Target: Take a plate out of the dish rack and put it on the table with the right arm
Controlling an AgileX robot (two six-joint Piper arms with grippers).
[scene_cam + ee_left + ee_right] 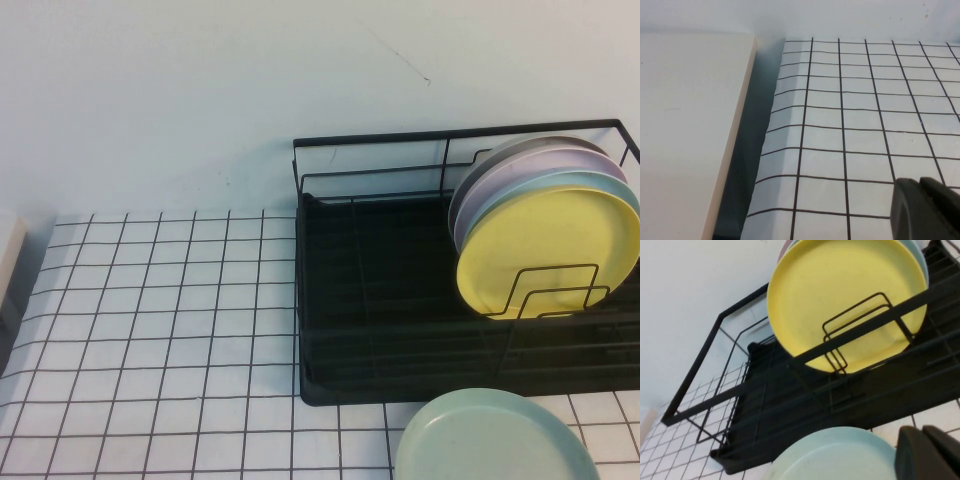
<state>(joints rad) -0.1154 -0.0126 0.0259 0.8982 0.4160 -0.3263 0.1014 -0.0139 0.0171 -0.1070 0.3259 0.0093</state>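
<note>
The yellow plate [548,250] stands upright at the front of a stack in the black wire dish rack [370,300], leaning behind a wire divider. It also shows in the right wrist view [845,300], with the rack [790,405] below it. My right gripper [923,430] is shut and empty, low over the white grid table [160,330], in front of the rack and beside the mint-green plate. My left gripper [920,181] is shut and empty above the table [860,125] near its left edge. Neither gripper shows in the high view.
A mint-green plate [492,440] lies flat on the table in front of the rack and shows in the right wrist view [835,455]. Light blue [600,183] and lavender [520,170] plates stand behind the yellow one. A beige board [685,130] lies past the table's left edge.
</note>
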